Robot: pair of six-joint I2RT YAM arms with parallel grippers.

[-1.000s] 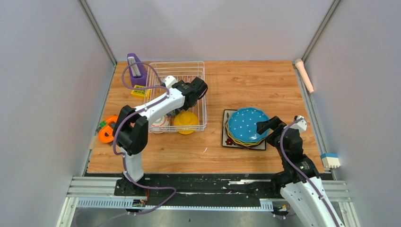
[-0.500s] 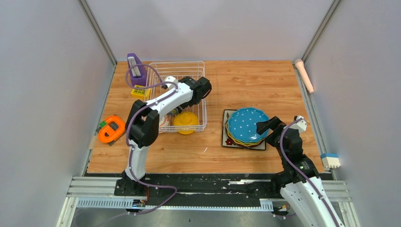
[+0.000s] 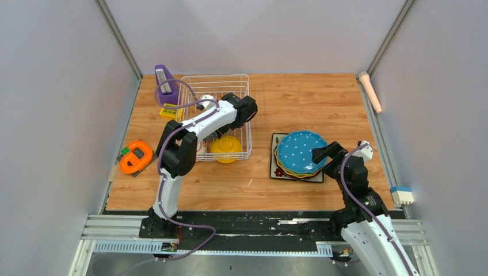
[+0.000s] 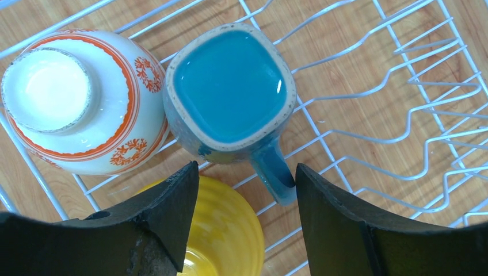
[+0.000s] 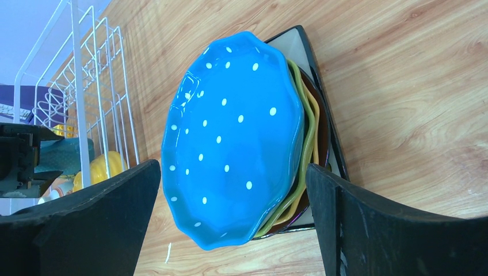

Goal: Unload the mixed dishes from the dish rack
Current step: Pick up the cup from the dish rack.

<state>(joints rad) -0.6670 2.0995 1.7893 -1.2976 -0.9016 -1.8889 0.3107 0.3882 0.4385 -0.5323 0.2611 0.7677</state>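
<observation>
In the left wrist view, the left gripper [image 4: 247, 172] is spread wide inside the dish rack [image 4: 403, 115]. The blue-grey mug [image 4: 230, 86] sits at upper centre, its handle reaching down between the fingers, close to the right-hand one. The red-and-white patterned bowl [image 4: 75, 103] lies upturned at upper left, and the yellow bowl [image 4: 227, 233] is at lower centre. In the right wrist view, the right gripper [image 5: 233, 168] gapes wide across the blue-dotted plate [image 5: 230, 132], which tops the stack.

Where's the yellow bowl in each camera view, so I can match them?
Top external: yellow bowl at the near edge of the dish rack, left of centre.
Left wrist: yellow bowl at bottom centre, below the mug.
Right wrist: yellow bowl at left edge, behind rack wires.
Shared landmark: the white wire dish rack.
</observation>
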